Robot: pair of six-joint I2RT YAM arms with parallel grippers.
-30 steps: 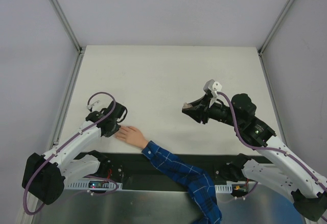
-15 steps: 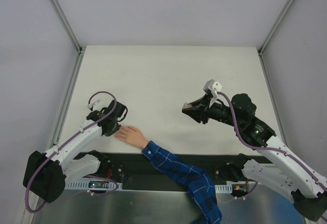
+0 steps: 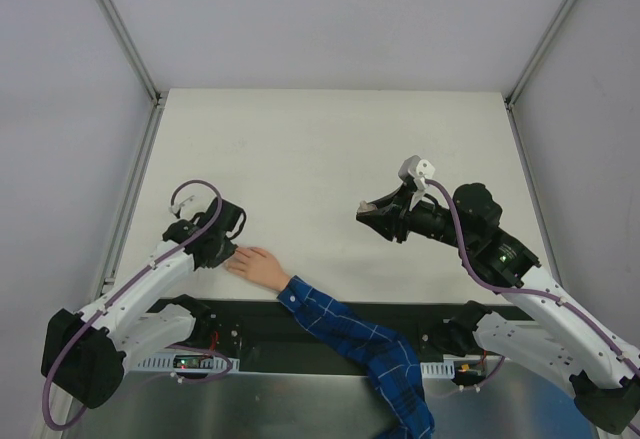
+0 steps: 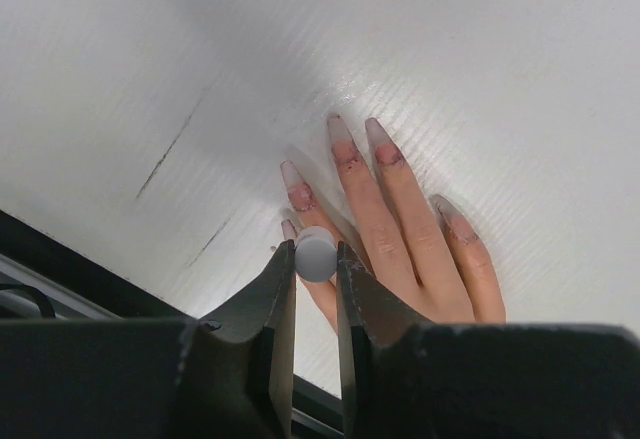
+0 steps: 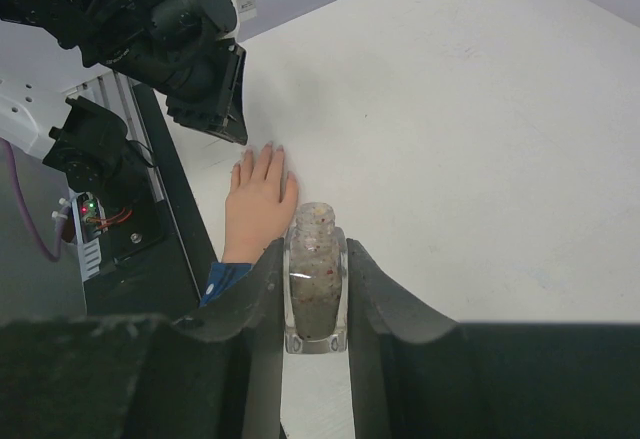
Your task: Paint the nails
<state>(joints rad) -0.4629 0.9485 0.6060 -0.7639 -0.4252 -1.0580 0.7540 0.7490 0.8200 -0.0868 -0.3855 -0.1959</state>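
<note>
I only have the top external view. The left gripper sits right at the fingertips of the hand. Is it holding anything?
Observer: Yes. The left wrist view shows the left gripper shut on a white round cap, probably the brush's, above a finger at the edge of the hand. No bristles are visible.
Operator: Any polish on the nails?
Observer: The nails are long and pale, with reddish smudges near their bases.
Operator: And the right side?
Observer: The right gripper is shut on a small clear bottle, held almost level on its side with its neck open and speckled contents inside.
</note>
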